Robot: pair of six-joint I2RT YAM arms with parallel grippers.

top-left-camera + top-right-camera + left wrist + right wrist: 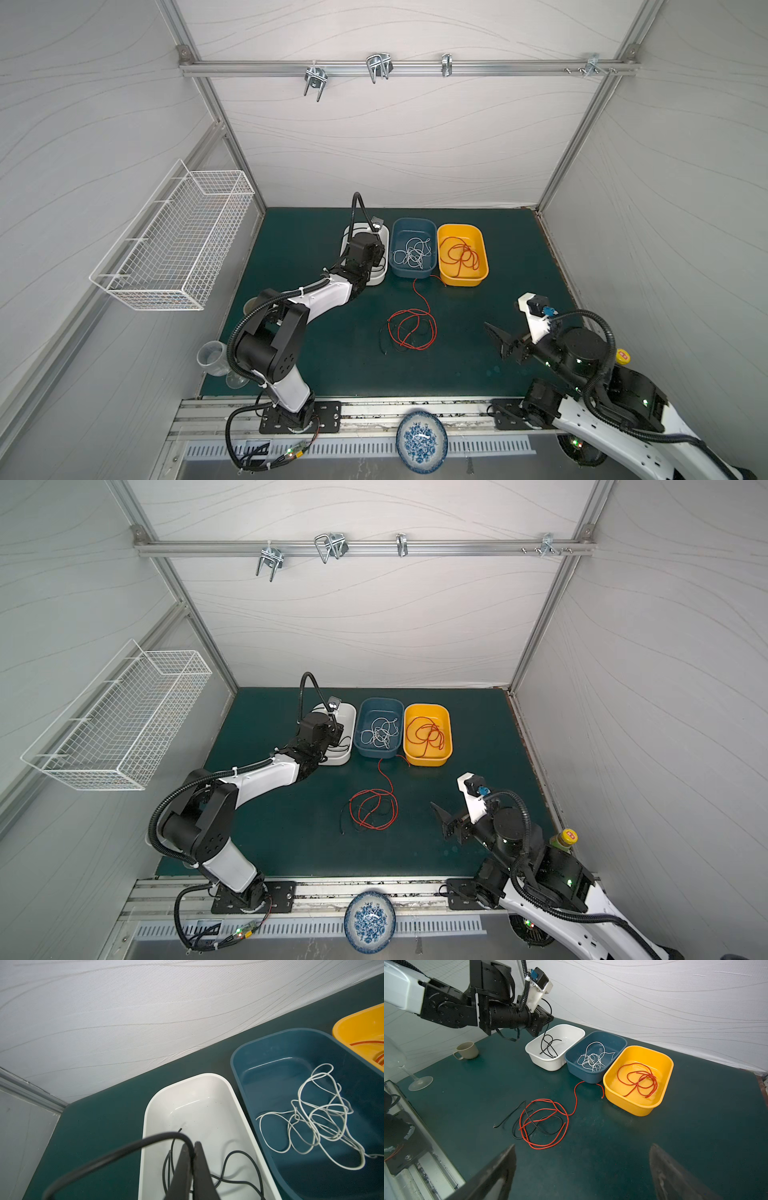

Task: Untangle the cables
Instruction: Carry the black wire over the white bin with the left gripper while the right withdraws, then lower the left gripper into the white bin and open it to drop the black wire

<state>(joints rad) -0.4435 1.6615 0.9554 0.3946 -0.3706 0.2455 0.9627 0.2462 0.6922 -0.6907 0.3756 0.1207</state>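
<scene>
My left gripper [192,1148] is shut on a black cable [116,1153] above the white tray [209,1082], where more of the black cable [549,1045] lies. White cables [411,253] sit bunched in the blue tray [415,224], and a red cable [459,253] is coiled in the yellow tray [478,237]. On the green mat lies a tangle of a red cable [544,1124] and a black cable [517,1111]; the red one trails towards the blue tray. My right gripper [582,1147] hangs open to the right of this tangle, holding nothing.
A beige cup [467,1050] and a wine glass [415,1080] stand on the mat's left side, with a clear plastic cup [212,357] by the left arm's base. A wire basket [174,245] hangs on the left wall. A blue patterned plate [422,440] lies at the front.
</scene>
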